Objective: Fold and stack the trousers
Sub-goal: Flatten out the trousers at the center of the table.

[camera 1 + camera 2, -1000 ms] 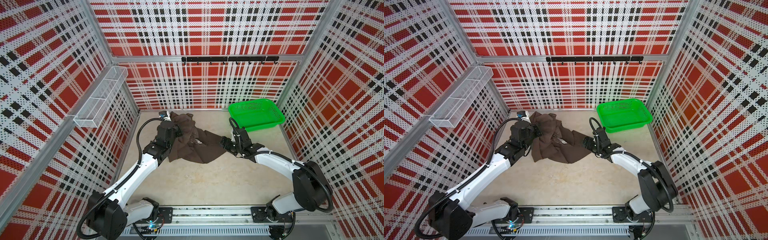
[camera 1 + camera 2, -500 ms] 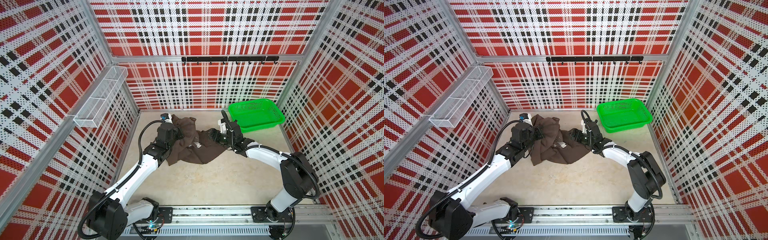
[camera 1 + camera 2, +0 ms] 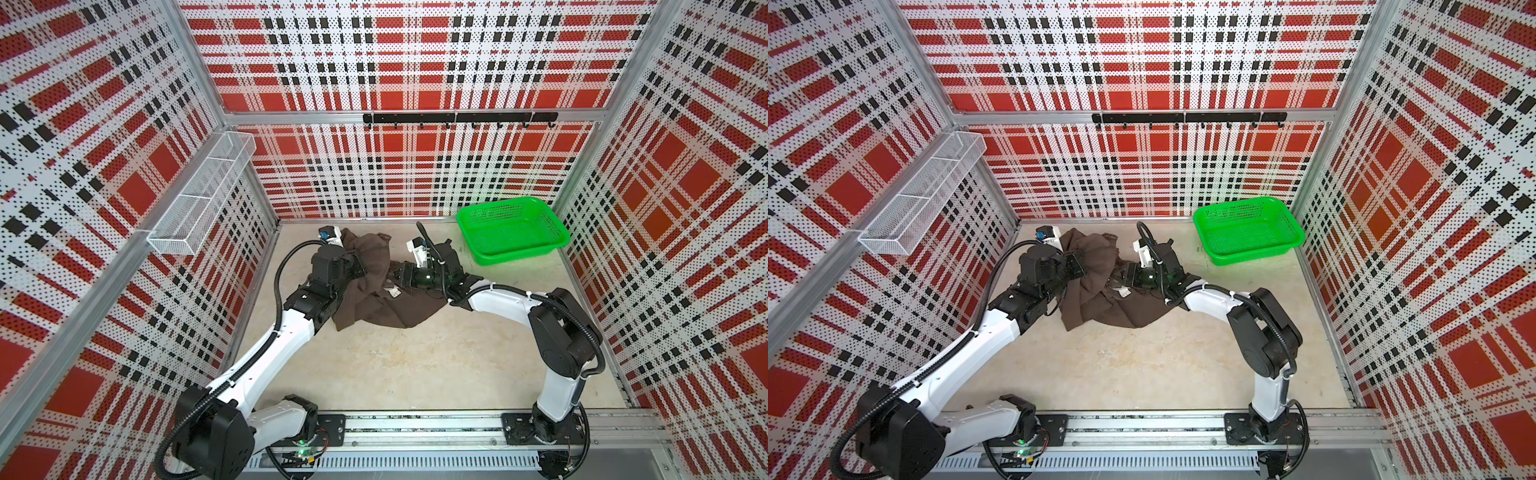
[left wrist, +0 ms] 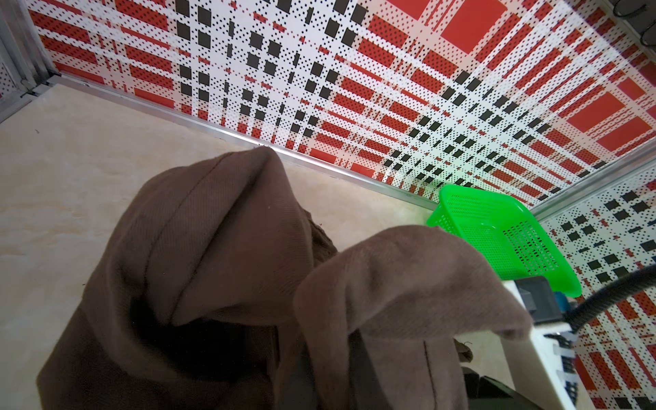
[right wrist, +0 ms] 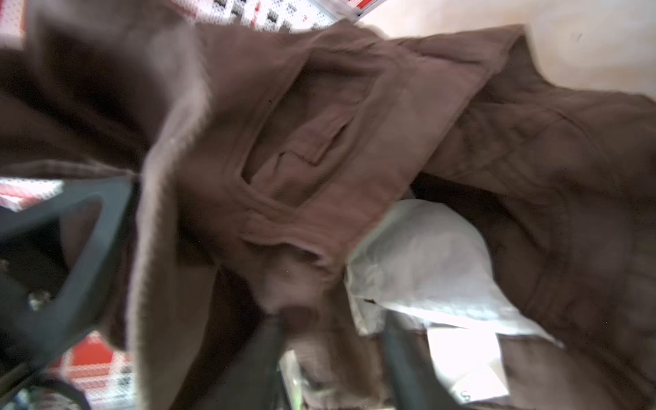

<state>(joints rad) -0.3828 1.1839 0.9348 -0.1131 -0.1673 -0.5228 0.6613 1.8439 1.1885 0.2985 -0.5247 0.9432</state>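
The left tool (image 3: 358, 266) is seen closed tight on a raised fold of the trousers (image 3: 374, 309), and brown cloth is draped over it in the left wrist view. The trousers are heaped, crumpled, on the surface (image 3: 415, 365) near the back wall, between both arms. At their right edge the right tool (image 3: 402, 276) is pushed into the cloth; its jaws are part open; whether they are closing cannot be told. Farther right, the green basket (image 3: 515, 254) is set apart from the trousers.
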